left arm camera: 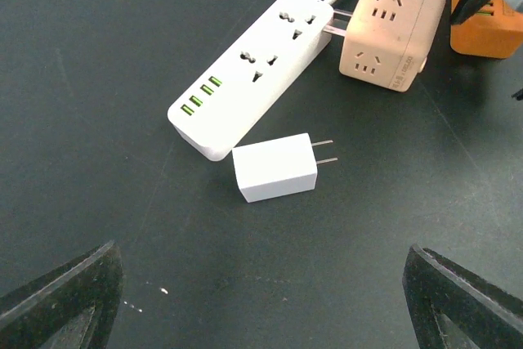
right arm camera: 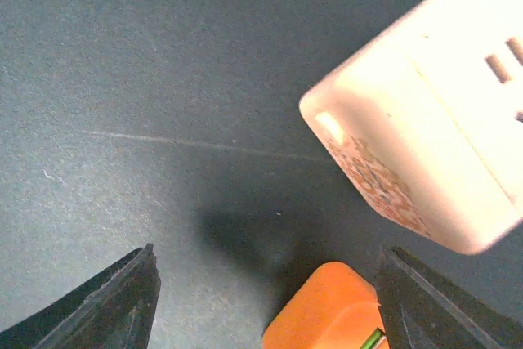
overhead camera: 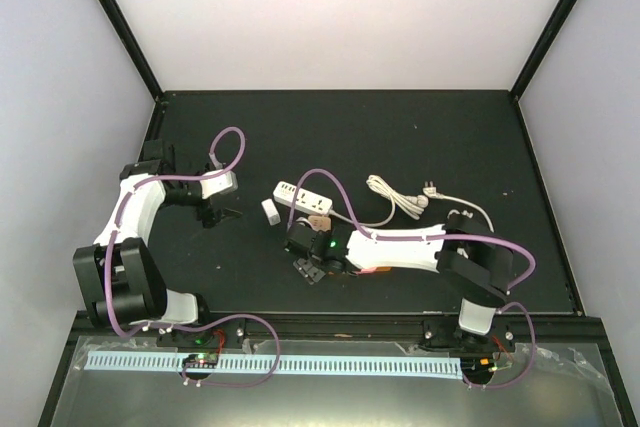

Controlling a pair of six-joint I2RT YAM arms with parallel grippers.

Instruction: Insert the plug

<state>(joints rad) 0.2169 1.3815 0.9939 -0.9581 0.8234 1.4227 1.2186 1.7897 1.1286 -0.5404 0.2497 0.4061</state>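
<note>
A white power strip [left arm camera: 245, 91] lies on the black table, also in the top view [overhead camera: 300, 198]. A white two-prong charger plug [left arm camera: 275, 167] lies just before its near end, prongs pointing right. A beige cube adapter [left arm camera: 391, 32] lies at the strip's far side with its prongs touching the strip's edge; it also shows in the right wrist view [right arm camera: 425, 120]. My left gripper [left arm camera: 261, 308] is open and empty, hovering short of the charger. My right gripper [right arm camera: 270, 308] is open beside the cube, with an orange block [right arm camera: 327, 308] between its fingers, close to the right finger.
The strip's white cable [overhead camera: 400, 197] coils to the right and ends in a plug [overhead camera: 430, 190]. The orange block also shows at the top right of the left wrist view [left arm camera: 486, 26]. Black frame rails border the table [overhead camera: 480, 147] at the left and right.
</note>
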